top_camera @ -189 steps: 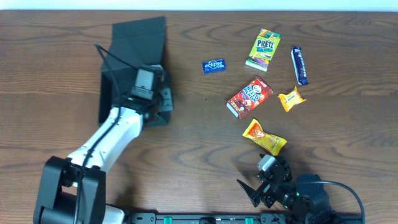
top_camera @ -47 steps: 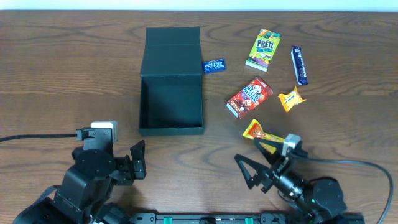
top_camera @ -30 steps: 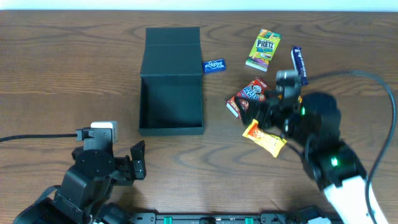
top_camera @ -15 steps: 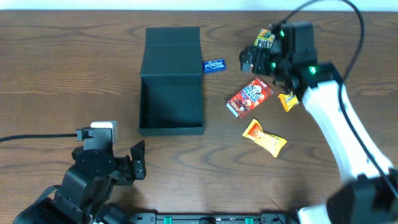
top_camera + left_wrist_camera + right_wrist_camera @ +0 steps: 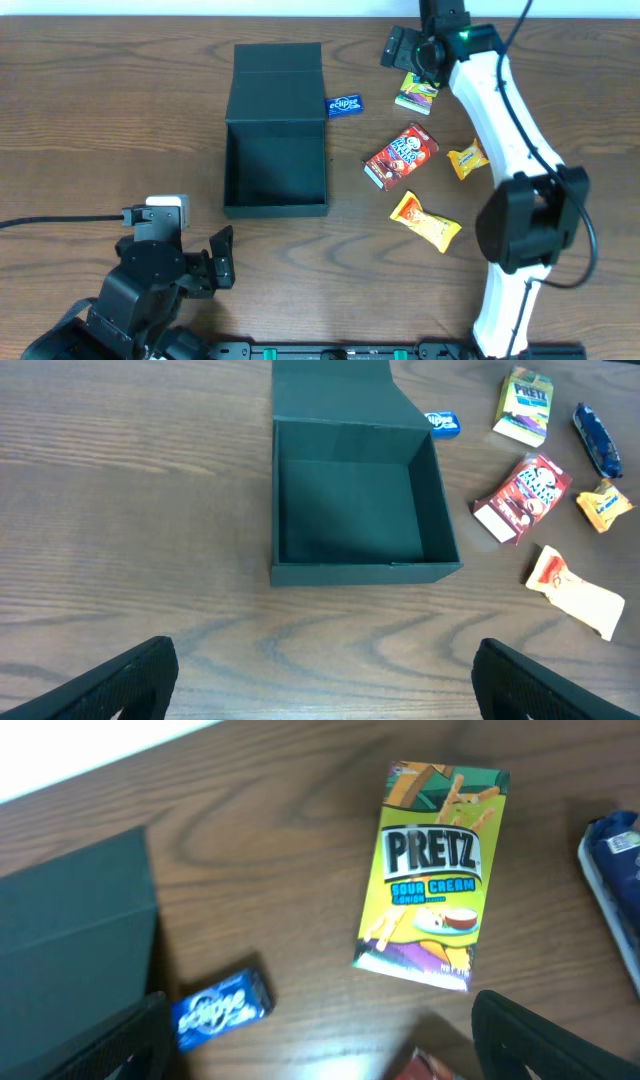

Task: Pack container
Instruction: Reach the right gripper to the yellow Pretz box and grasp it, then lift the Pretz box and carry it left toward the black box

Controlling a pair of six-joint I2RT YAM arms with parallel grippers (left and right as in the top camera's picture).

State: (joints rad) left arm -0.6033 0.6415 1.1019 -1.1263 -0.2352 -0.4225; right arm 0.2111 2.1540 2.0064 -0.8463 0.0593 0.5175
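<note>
The container (image 5: 277, 209) is a dark box standing open at table centre-left, its lid (image 5: 278, 68) folded back; it shows too in the left wrist view (image 5: 365, 572) and right wrist view (image 5: 70, 950). My right gripper (image 5: 408, 58) hovers open at the far edge, over the yellow Pretz box (image 5: 418, 92) (image 5: 432, 875), and a blue Eclipse pack (image 5: 344, 105) (image 5: 222, 1005) lies by its left finger. Nothing is between its fingers (image 5: 318, 1020). My left gripper (image 5: 222, 262) (image 5: 320, 670) rests open near the front edge, well short of the box.
A red packet (image 5: 401, 156), a small orange packet (image 5: 467, 159) and a yellow-orange wrapper (image 5: 426, 221) lie right of the box. A blue bar (image 5: 615, 860) lies beside the Pretz box. My right arm stretches across the table's right side.
My right arm has swung from above the red packet toward the far edge, ending over the Pretz box. The left arm and the box have not moved.
</note>
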